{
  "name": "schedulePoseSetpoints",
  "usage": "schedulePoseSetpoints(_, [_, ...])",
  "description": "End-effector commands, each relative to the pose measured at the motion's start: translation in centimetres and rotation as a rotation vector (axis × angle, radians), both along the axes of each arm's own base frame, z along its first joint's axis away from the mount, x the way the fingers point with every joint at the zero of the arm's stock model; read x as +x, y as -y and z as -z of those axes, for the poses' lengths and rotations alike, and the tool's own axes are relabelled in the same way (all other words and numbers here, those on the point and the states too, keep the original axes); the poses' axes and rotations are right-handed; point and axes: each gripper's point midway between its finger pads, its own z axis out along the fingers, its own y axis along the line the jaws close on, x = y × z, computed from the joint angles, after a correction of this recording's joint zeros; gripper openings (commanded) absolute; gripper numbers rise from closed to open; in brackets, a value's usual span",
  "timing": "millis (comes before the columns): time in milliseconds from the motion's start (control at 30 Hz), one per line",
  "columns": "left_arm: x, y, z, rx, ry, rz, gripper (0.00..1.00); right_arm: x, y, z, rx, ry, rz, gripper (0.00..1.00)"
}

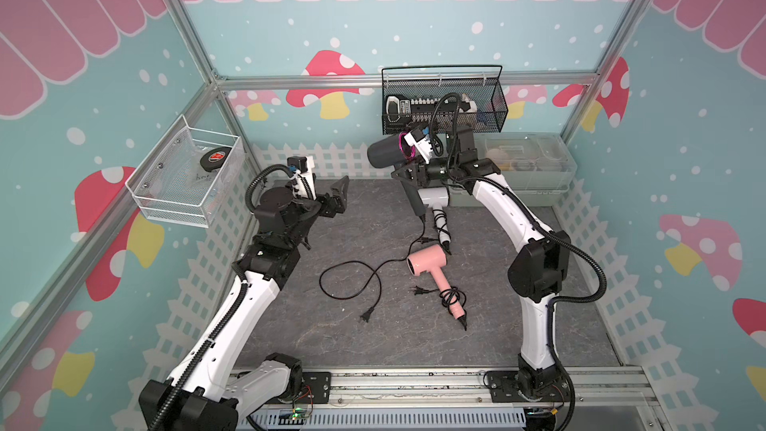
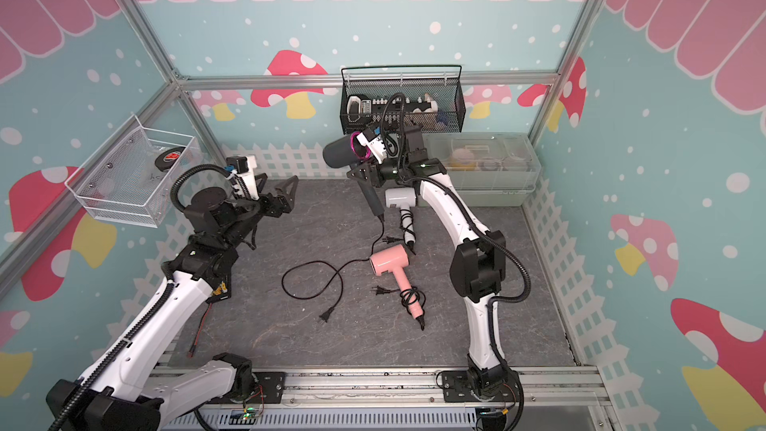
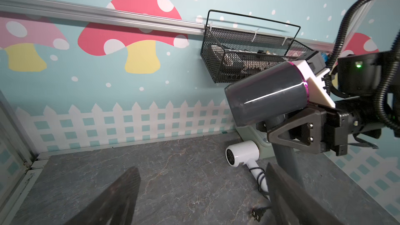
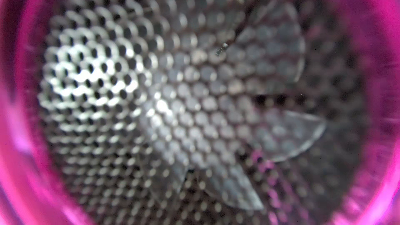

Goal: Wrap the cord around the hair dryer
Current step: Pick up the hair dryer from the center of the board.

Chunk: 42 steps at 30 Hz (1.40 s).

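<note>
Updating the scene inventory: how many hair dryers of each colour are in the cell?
dark grey hair dryer: 1
white hair dryer: 1
pink hair dryer: 1
Total: 3

Grey marble-look tabletop point(image 1: 352, 346): pink hair dryer point(image 1: 427, 263) and white hair dryer point(image 1: 433, 196) lying flat, cords coiled on handles, loose black cord point(image 1: 352, 279) looped beside, clear bin point(image 1: 539, 176) at back.

Grey, magenta-ringed hair dryer point(image 1: 385, 154) aloft, black cord point(image 1: 380, 288) loose, unwrapped.
</note>
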Motion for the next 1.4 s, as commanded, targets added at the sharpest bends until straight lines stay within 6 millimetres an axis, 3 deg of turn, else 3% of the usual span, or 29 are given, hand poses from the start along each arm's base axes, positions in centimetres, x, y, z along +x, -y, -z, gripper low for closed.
schedulePoseSetpoints(0, [-2.7, 2.6, 2.7, 0.066, -0.127, 0.239, 0.92, -6.2, 0.2, 1.6, -0.069, -0.003, -0.232, 0.0])
schedulePoseSetpoints(100, [-3.9, 3.7, 3.2, 0.092, -0.139, 0.331, 0.92, -9.1, 0.0, 1.9, -0.107, 0.017, -0.307, 0.0])
schedulePoseSetpoints(300, [-7.3, 6.1, 3.3, 0.124, -0.171, 0.557, 0.93, -15.8, -1.2, 4.9, -0.285, 0.025, -0.493, 0.0])
schedulePoseSetpoints(433, [-9.6, 6.9, 4.1, 0.125, -0.221, 0.663, 0.93, -19.3, -1.3, 5.1, -0.312, 0.011, -0.599, 0.0])
schedulePoseSetpoints(567, [-11.1, 7.8, 5.0, 0.116, -0.237, 0.717, 0.94, -21.2, -1.4, 4.5, -0.31, 0.04, -0.647, 0.0])
schedulePoseSetpoints(700, [-12.4, 9.1, 6.4, 0.101, -0.279, 0.8, 0.94, -22.3, -1.0, 3.5, -0.3, 0.08, -0.664, 0.0])
schedulePoseSetpoints(867, [-14.8, 12.3, 7.1, 0.091, -0.323, 0.956, 0.93, -22.9, -0.7, 3.1, -0.295, 0.108, -0.677, 0.0])
schedulePoseSetpoints(1000, [-16.7, 14.6, 7.7, 0.142, -0.329, 1.034, 0.9, -22.5, -0.4, 4.6, -0.35, 0.096, -0.672, 0.0])
schedulePoseSetpoints(1200, [-18.2, 15.9, 7.5, 0.178, -0.324, 1.099, 0.82, -21.0, -0.5, 6.2, -0.421, 0.075, -0.639, 0.0])
schedulePoseSetpoints(1367, [-18.8, 16.1, 8.9, 0.202, -0.371, 1.113, 0.73, -20.1, -0.7, 4.9, -0.382, 0.101, -0.619, 0.0])
